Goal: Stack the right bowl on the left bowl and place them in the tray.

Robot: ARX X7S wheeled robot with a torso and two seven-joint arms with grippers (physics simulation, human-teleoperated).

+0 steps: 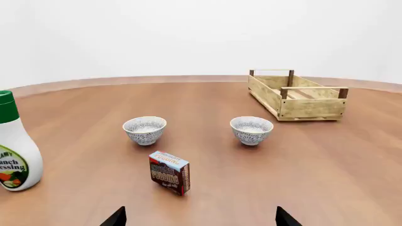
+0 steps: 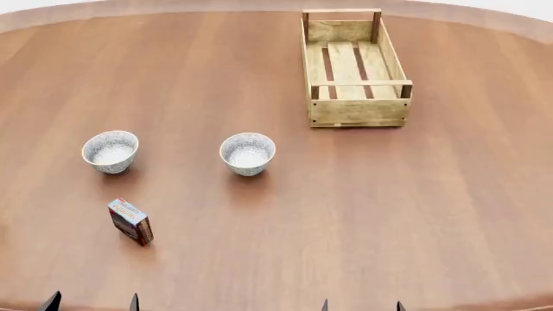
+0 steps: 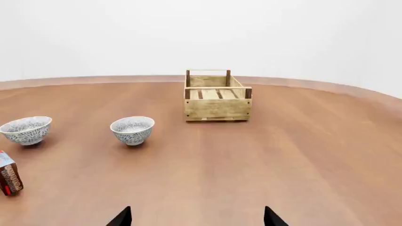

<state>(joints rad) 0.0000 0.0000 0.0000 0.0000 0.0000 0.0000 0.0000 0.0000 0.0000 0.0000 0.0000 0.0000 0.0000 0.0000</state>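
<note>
Wide brown table (image 2: pixel 449 214), and the right bowl (image 2: pixel 248 153) sits centre frame, left bowl (image 2: pixel 111 151) beside it, tray (image 2: pixel 356 111) upper right; my right gripper (image 2: pixel 361 306), jaws apart, is the nearer, bottom edge.

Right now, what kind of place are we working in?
Probably a simulated kitchen or dining tabletop: a round wooden table before a blank white wall, holding two bowls, a ranch dressing bottle, a small food box and a wooden tray.
</note>
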